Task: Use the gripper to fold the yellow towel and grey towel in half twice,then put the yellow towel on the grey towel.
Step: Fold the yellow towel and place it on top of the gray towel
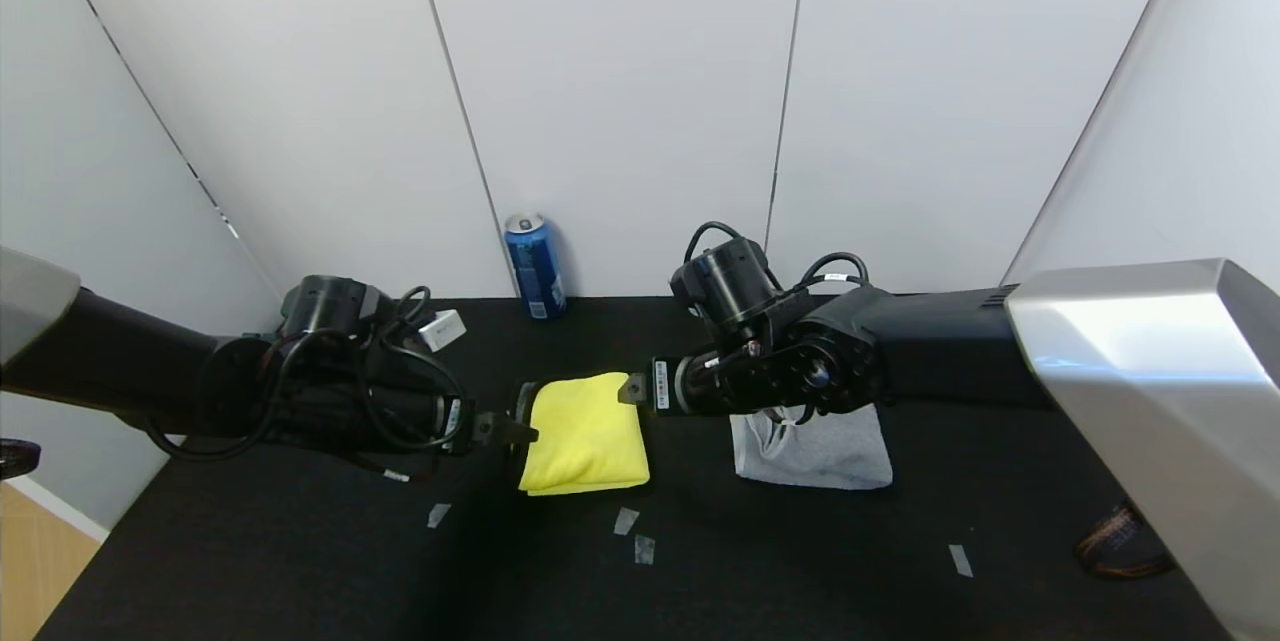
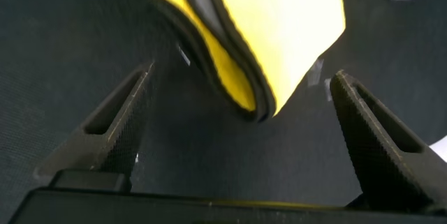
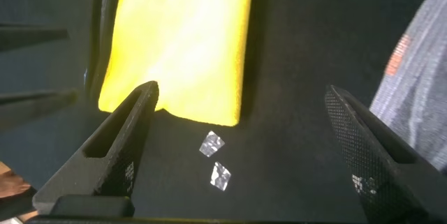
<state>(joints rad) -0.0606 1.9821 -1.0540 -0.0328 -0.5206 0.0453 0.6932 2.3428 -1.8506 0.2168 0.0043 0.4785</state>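
Currently: yellow towel (image 1: pixel 585 434) folded, mid-tabletop; grey towel (image 1: pixel 815 449) folded just to its right, apart.
Left gripper (image 1: pixel 515 426) and right gripper (image 1: pixel 632 388) flank the yellow towel's near corners, jaws spread, holding nothing. Risk: a pinch catching only the top layer could unfold it during transfer onto grey.

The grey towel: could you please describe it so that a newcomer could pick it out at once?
On the black table, look on the robot's right side, just under the right arm's wrist. The grey towel lies there folded, apart from the yellow towel at the centre. It alone is dull grey, with orange patches visible in the right wrist view.
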